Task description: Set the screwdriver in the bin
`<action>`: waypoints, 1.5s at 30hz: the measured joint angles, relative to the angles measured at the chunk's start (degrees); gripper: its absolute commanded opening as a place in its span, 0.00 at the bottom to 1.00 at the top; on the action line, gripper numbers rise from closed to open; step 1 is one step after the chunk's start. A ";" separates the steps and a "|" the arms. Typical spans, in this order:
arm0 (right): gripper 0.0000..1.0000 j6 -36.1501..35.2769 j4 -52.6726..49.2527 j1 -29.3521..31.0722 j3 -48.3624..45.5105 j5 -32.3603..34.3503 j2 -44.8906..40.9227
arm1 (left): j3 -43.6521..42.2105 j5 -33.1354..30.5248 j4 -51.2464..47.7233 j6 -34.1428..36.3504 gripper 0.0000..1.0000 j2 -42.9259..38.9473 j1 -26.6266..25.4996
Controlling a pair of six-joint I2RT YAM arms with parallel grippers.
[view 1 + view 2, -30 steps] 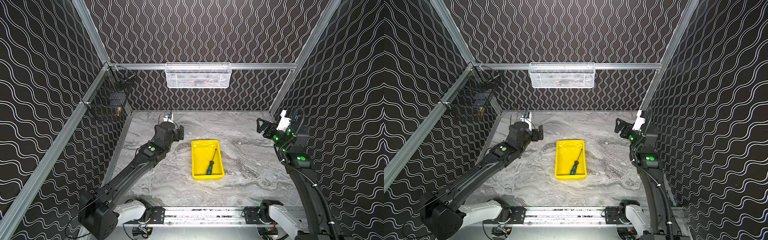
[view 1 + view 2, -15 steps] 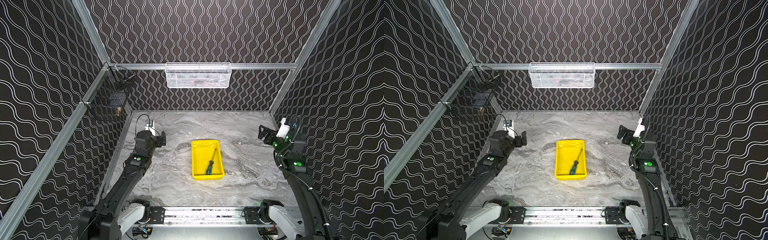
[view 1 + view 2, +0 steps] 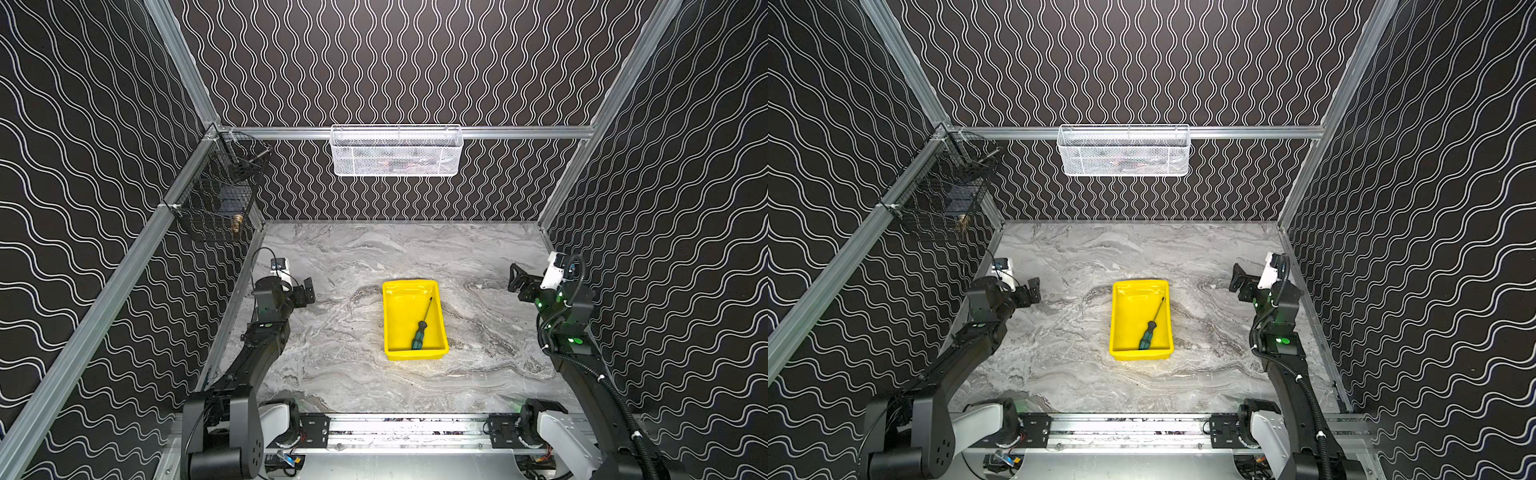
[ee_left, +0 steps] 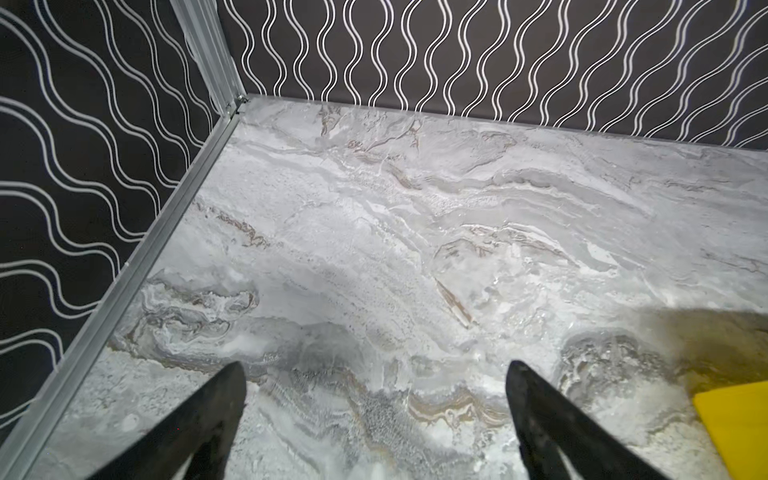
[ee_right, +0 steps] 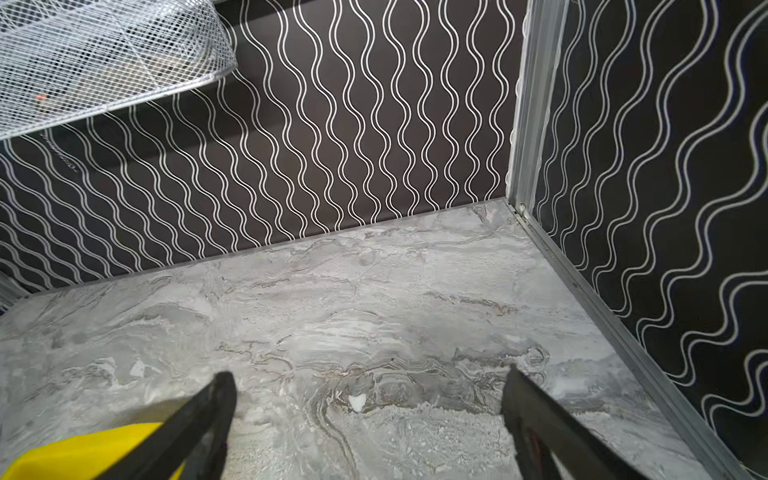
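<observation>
Screwdriver (image 3: 420,328) lies diagonally inside yellow bin (image 3: 395,316).

Black wavy-lined walls (image 3: 395,62) enclose a grey marble floor (image 3: 353,257).

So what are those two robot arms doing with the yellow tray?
Right now nothing is being held. The screwdriver lies inside the yellow bin in the middle of the table, with its handle toward the robot's end. The left gripper and the right gripper are both open and empty, off at opposite sides of the table and well away from the bin. So the job looks done.
</observation>
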 measured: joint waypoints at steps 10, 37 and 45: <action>1.00 -2.86 7.93 0.00 -5.09 0.85 2.99 | -6.69 2.47 16.39 0.09 0.99 7.30 0.35; 1.00 -6.67 36.98 -0.09 -16.90 -1.27 22.67 | -8.24 5.01 35.26 1.92 0.99 20.85 0.39; 1.00 -5.33 53.81 -0.11 -20.33 -0.79 35.85 | -8.48 7.13 36.96 2.56 0.99 22.53 0.33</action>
